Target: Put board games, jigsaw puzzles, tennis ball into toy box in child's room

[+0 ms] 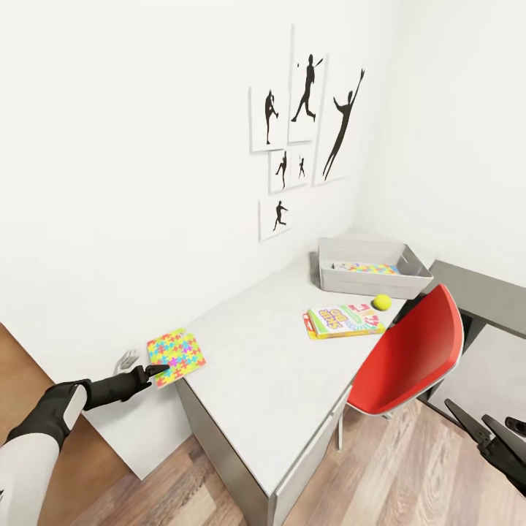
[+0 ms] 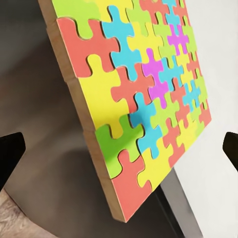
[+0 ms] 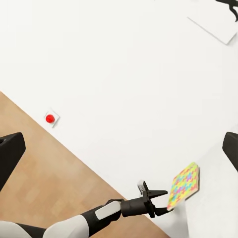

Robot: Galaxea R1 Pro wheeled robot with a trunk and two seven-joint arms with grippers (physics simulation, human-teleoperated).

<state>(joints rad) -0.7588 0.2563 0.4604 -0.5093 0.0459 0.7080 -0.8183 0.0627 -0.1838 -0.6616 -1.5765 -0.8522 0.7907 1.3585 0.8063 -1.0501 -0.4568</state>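
One jigsaw puzzle [image 1: 175, 355] lies at the near left end of the table [image 1: 263, 380], its edge overhanging. My left gripper [image 1: 146, 365] is open at that overhanging edge. In the left wrist view the jigsaw puzzle [image 2: 144, 99] sits between the wide-apart fingers of the left gripper [image 2: 119, 148]. The right wrist view shows the jigsaw puzzle [image 3: 184, 186] with the left gripper [image 3: 156, 201] beside it. The toy box [image 1: 365, 281] stands at the far end and holds a second jigsaw puzzle [image 1: 365, 268]. A board game [image 1: 343, 320] and the tennis ball [image 1: 382, 301] lie in front of it. My right gripper [image 1: 493, 431] hangs open and empty, low on the right.
A red chair [image 1: 409, 351] stands tucked against the table's right side near the board game. A dark-grey cabinet [image 1: 482, 292] sits beyond it. Athlete silhouette pictures [image 1: 307, 124] hang on the white wall. Wood floor [image 1: 409, 467] lies below.
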